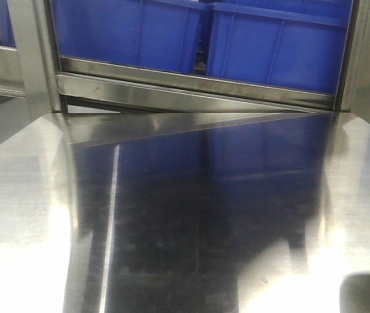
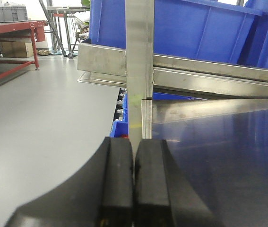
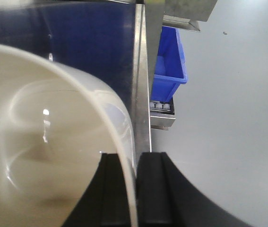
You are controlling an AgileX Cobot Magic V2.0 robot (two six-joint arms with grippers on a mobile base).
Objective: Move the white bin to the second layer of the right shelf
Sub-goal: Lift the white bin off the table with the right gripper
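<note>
Black pads (image 3: 152, 189) of the right end effector (image 3: 132, 163) sit closest to the lens in the right wrist view. One pad is inside and one outside the wall of the white bin (image 3: 39, 142), clamped on its rim. The bin's glossy cream interior fills the left half of that view. It lies over the steel desk (image 3: 91, 52), close to the desk's right edge; cannot tell whether its base touches the surface.

Past that edge, lower down: a blue crate (image 3: 169, 61) on a roller rail (image 3: 159, 107) with small white rollers, grey floor (image 3: 233, 118) alongside.

Left end effector (image 2: 134, 151): jaws pressed together, pads touching, nothing between them. It points at a steel upright post (image 2: 139, 71) at the desk's left corner. Grey floor to the left, red-framed table (image 2: 11, 33) well apart in the background.

Front view: polished desk top (image 1: 191, 222) reflecting blue. Behind it, a steel front bar (image 1: 191, 88), tilted slightly, with two large blue crates (image 1: 269, 45) side by side above it.
</note>
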